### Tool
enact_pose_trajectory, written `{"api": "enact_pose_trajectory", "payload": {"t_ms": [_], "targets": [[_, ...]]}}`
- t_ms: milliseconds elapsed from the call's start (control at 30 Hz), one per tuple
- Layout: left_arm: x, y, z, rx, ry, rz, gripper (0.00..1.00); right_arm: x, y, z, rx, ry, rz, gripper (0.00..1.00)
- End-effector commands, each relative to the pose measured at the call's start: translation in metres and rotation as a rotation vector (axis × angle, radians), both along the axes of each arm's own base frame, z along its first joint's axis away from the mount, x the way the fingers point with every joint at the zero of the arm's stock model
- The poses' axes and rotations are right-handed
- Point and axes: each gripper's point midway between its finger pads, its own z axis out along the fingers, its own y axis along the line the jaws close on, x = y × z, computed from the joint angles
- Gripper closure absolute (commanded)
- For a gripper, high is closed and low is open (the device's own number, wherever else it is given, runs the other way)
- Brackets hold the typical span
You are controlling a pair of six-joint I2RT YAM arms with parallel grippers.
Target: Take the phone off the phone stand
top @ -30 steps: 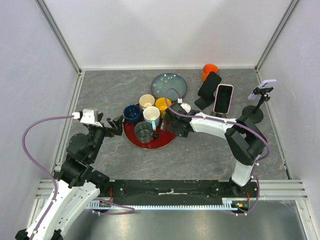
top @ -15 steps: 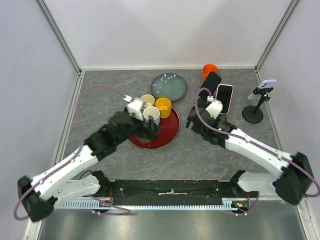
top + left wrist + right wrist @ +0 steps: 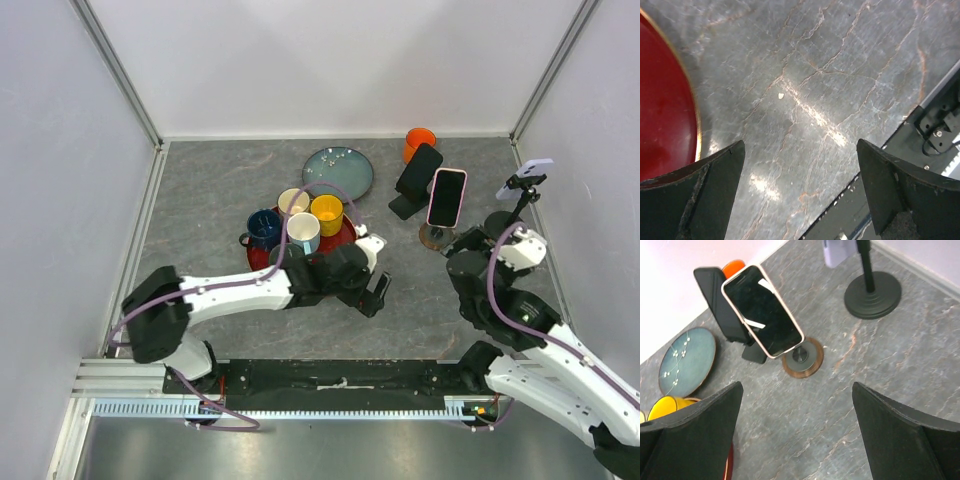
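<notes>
Now: phone, pink-rimmed, dark screen, sits tilted on phone stand with round wooden base, upper centre of right wrist view. My right gripper spread wide, empty, near phone, not touching. My left gripper likewise spread, empty, over bare grey table; red tray at left edge of left wrist view. Black tripod upper right of phone.
</notes>
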Motion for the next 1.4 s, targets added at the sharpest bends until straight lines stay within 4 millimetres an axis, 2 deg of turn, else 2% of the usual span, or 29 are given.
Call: {"api": "enact_pose_trajectory", "payload": {"t_ms": [0, 67, 133, 200, 233, 367, 500, 800, 833, 900, 1000, 1067, 1100, 1167, 1200, 1233, 1267, 1300, 1367], "targets": [[0.002, -0.027, -0.024, 0.031, 0.055, 0.011, 0.00, -0.011, -0.028, 0.002, -0.051, -0.043, -0.098, 0.02], [0.011, -0.029, -0.034, 0.071, 0.044, 0.041, 0.00, -0.013, -0.031, 0.003, -0.053, -0.050, -0.103, 0.02], [0.013, -0.026, -0.056, 0.142, 0.055, 0.051, 0.00, -0.015, -0.034, 0.002, -0.060, -0.054, -0.116, 0.02], [0.020, -0.026, -0.063, 0.177, 0.043, 0.070, 0.00, -0.015, -0.035, 0.001, -0.066, -0.052, -0.118, 0.02], [0.021, -0.022, -0.073, 0.214, 0.051, 0.073, 0.00, -0.015, -0.035, 0.000, -0.072, -0.049, -0.120, 0.02], [0.031, -0.012, -0.082, 0.268, 0.038, 0.112, 0.00, -0.015, -0.034, -0.003, -0.076, -0.039, -0.117, 0.02], [0.048, 0.012, -0.086, 0.308, 0.027, 0.180, 0.00, -0.014, -0.033, -0.008, -0.088, -0.027, -0.117, 0.02], [0.109, 0.085, -0.098, 0.393, 0.034, 0.380, 0.00, -0.009, -0.028, -0.014, -0.116, 0.004, -0.115, 0.02], [0.121, 0.099, -0.098, 0.400, 0.038, 0.422, 0.00, -0.009, -0.028, -0.015, -0.120, 0.008, -0.115, 0.02], [0.135, 0.114, -0.096, 0.411, 0.039, 0.466, 0.00, -0.009, -0.028, -0.016, -0.123, 0.009, -0.114, 0.02], [0.167, 0.153, -0.092, 0.415, 0.056, 0.578, 0.00, -0.009, -0.029, -0.016, -0.122, 0.006, -0.116, 0.02], [0.182, 0.167, -0.091, 0.418, 0.064, 0.615, 0.00, -0.009, -0.029, -0.016, -0.124, 0.005, -0.118, 0.02], [0.194, 0.184, -0.091, 0.428, 0.071, 0.652, 0.00, -0.009, -0.029, -0.016, -0.126, 0.006, -0.116, 0.02], [0.210, 0.198, -0.091, 0.434, 0.074, 0.683, 0.00, -0.009, -0.029, -0.016, -0.129, 0.007, -0.115, 0.02], [0.221, 0.215, -0.092, 0.441, 0.078, 0.716, 0.00, -0.008, -0.029, -0.016, -0.128, 0.007, -0.113, 0.02], [0.230, 0.221, -0.088, 0.434, 0.078, 0.731, 0.00, -0.009, -0.028, -0.016, -0.131, 0.010, -0.111, 0.02], [0.235, 0.227, -0.092, 0.436, 0.096, 0.740, 0.00, -0.008, -0.028, -0.016, -0.129, 0.010, -0.108, 0.02], [0.243, 0.240, -0.091, 0.432, 0.101, 0.769, 0.00, -0.009, -0.028, -0.015, -0.126, 0.008, -0.105, 0.02], [0.254, 0.246, -0.087, 0.413, 0.099, 0.783, 0.00, -0.008, -0.027, -0.015, -0.133, 0.013, -0.101, 0.02]]}}
